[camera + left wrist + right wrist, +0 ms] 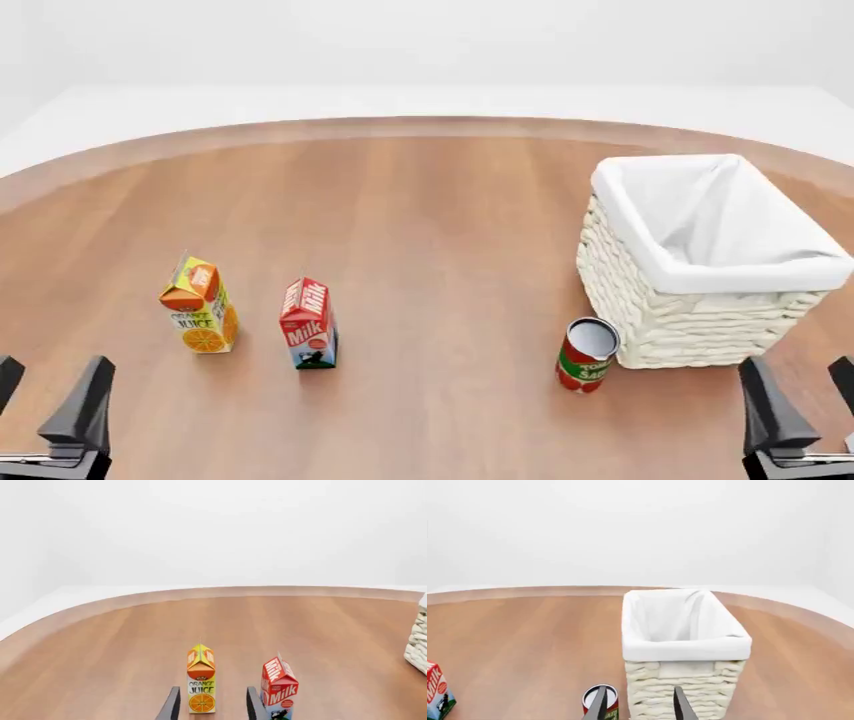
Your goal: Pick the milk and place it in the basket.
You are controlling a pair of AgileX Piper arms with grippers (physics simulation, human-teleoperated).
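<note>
The milk (308, 325) is a small red-topped carton with a blue-and-white base, standing upright on the wooden table left of centre. It also shows in the left wrist view (279, 687) and at the edge of the right wrist view (437, 695). The basket (694, 280), whitish wicker with a white cloth lining, stands at the right (684, 650). My left gripper (47, 395) is open near the front left edge, short of the milk and holding nothing (212, 707). My right gripper (805, 395) is open at the front right, just before the basket (639, 707).
An orange juice carton (200, 307) stands upright just left of the milk, in line with my left gripper's fingers (201, 685). A red can (586, 355) stands at the basket's near left corner (600, 702). The table's curved far edge (427, 125) runs behind.
</note>
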